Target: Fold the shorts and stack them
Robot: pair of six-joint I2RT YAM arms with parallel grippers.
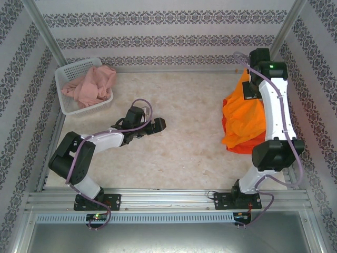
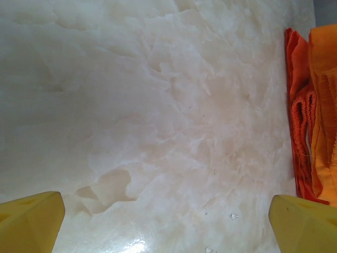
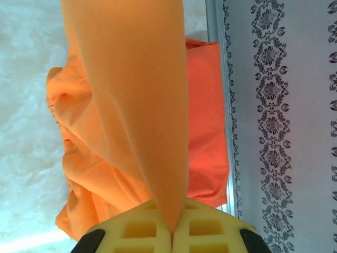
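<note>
Mid-fold: the right gripper [image 3: 172,232] clamps the bright orange shorts [image 3: 131,105], raised over what seems the red-orange shorts [image 3: 208,132]. The left gripper [image 2: 166,219] hangs idle, fingers apart. Next, lay them flat.

pale marbled table [image 1: 184,137] bears a white basket [image 1: 69,71] and red-orange shorts [image 3: 206,121].

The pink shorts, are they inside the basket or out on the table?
Inside. The top view shows the pink shorts bunched up in the white basket, not folded.
</note>
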